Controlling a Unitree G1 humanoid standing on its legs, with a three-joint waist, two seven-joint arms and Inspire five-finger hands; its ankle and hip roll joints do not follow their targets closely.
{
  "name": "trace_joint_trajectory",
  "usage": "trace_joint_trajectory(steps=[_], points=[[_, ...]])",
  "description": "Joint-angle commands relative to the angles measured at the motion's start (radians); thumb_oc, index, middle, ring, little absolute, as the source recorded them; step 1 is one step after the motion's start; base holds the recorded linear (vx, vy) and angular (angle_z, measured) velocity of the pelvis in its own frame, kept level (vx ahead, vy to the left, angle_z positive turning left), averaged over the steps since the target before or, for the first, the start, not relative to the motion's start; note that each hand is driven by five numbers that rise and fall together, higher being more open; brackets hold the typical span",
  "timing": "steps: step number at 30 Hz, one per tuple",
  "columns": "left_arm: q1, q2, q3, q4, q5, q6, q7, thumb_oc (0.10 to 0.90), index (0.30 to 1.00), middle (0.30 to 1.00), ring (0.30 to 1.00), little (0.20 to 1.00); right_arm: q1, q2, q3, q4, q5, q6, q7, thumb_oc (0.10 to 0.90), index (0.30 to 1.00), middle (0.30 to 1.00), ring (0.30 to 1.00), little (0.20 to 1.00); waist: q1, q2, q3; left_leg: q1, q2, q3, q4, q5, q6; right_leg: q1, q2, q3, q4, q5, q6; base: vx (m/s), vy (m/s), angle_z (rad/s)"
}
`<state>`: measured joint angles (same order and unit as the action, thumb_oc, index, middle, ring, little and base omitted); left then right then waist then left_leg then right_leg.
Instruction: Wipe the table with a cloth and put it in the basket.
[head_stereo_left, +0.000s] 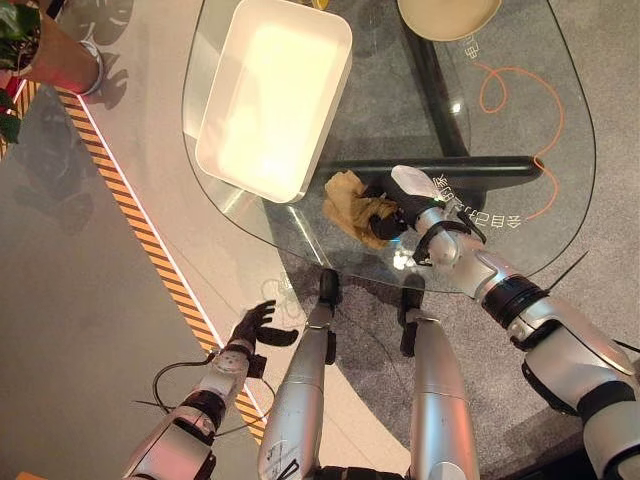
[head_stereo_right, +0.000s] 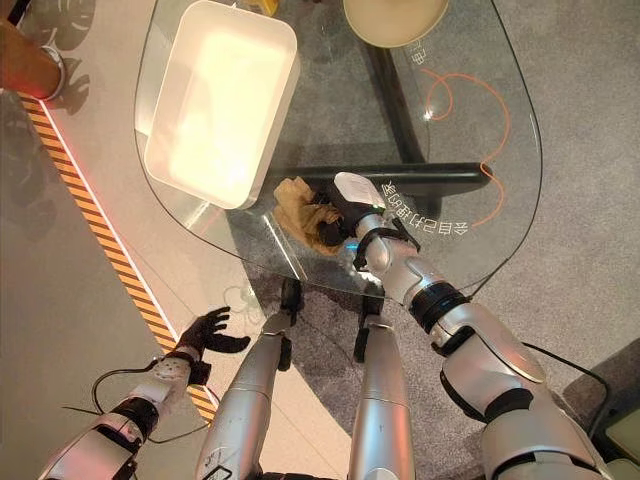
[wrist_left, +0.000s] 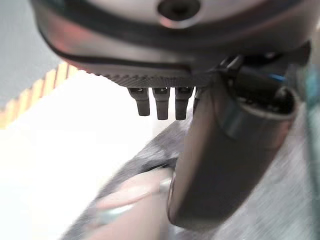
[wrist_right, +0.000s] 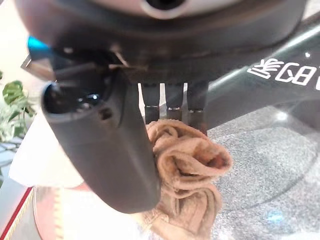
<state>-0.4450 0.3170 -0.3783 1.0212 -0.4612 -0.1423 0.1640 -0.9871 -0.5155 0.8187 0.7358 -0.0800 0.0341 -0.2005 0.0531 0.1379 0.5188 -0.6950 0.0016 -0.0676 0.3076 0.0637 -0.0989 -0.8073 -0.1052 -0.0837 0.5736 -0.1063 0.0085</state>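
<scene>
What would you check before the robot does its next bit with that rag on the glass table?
1. Right hand fingers curled round the tan cloth: ok.
2. Cloth resting on the glass table: ok.
3. White basket close beside the cloth, open side up: ok.
4. Left hand hanging low, off the table: ok.
5. Whether the glass is wiped enough: cannot tell.

A showroom or exhibition space rather than a home — a rounded glass table (head_stereo_left: 500, 230) on a dark base fills the upper centre of the frame, standing on grey carpet (head_stereo_left: 610, 90). At the left, a black-and-orange hazard stripe (head_stereo_left: 150, 240) runs diagonally across a pale smooth floor (head_stereo_left: 60, 330), and potted leaves (head_stereo_left: 15, 40) show in the upper left corner.
</scene>
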Motion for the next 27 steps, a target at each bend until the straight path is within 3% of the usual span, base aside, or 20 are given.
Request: trace_joint_trajectory(steps=[1,11,27], points=[[-0.009,0.029,0.082,-0.019,-0.102,-0.081,0.100,0.800,0.900,0.900,0.900,0.900,-0.005,0.080,-0.061,-0.071,0.082,-0.072,-0.077,0.100,0.300,0.300,0.300,0.200,0.015,-0.027,0.001,-0.011,-0.074,0.090,0.078,-0.049,0.075,0.047,0.033,-0.056,-0.088,0.045,0.003,0.00,0.000,0.00],[-0.049,0.064,0.234,-0.113,-0.318,-0.189,0.158,0.800,0.900,0.900,0.900,0.900,0.000,0.060,-0.166,-0.098,0.209,-0.086,-0.210,0.100,0.300,0.300,0.300,0.200,0.013,-0.040,0.001,-0.023,-0.063,0.089,0.103,-0.062,0.079,0.029,0.043,-0.047,-0.048,0.030,-0.002,0.00,-0.003,0.01],[-0.133,0.127,0.342,-0.166,-0.409,-0.304,0.238,0.800,0.900,0.900,0.900,0.900,0.086,0.014,-0.307,-0.312,0.221,-0.134,-0.348,0.100,0.300,0.300,0.300,0.200,-0.025,-0.076,0.001,-0.039,-0.050,0.088,0.128,-0.083,0.084,0.021,0.066,-0.026,-0.035,0.013,-0.002,0.00,0.000,-0.02]])
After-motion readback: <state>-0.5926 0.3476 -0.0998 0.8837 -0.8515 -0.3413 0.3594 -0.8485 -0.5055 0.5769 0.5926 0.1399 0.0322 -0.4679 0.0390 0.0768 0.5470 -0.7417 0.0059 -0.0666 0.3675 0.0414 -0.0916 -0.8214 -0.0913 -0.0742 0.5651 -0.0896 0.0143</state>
